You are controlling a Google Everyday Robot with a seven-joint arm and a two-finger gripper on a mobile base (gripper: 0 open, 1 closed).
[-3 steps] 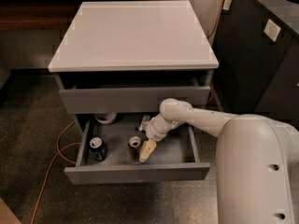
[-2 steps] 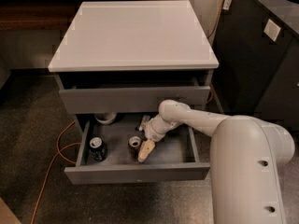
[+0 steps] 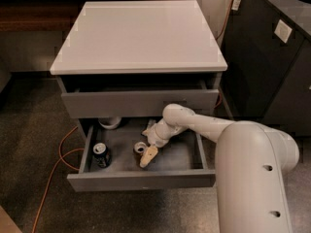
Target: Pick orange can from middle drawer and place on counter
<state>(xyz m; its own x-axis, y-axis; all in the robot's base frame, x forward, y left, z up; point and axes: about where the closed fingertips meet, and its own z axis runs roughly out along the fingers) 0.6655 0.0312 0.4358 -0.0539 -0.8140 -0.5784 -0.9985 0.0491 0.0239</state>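
Down in the middle drawer [image 3: 141, 181], claw [image 3: 147, 156] hangs just beside orange can [image 3: 139, 147]

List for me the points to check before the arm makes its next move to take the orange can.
1. The middle drawer is pulled open: ok.
2. The orange can is in view inside the drawer: ok.
3. The end effector is down in the drawer, right beside the orange can: ok.
4. Firm grip on the orange can: cannot tell.
5. The dark can stands apart, at the drawer's left side, away from the end effector: ok.
6. The counter has free space for the can: ok.
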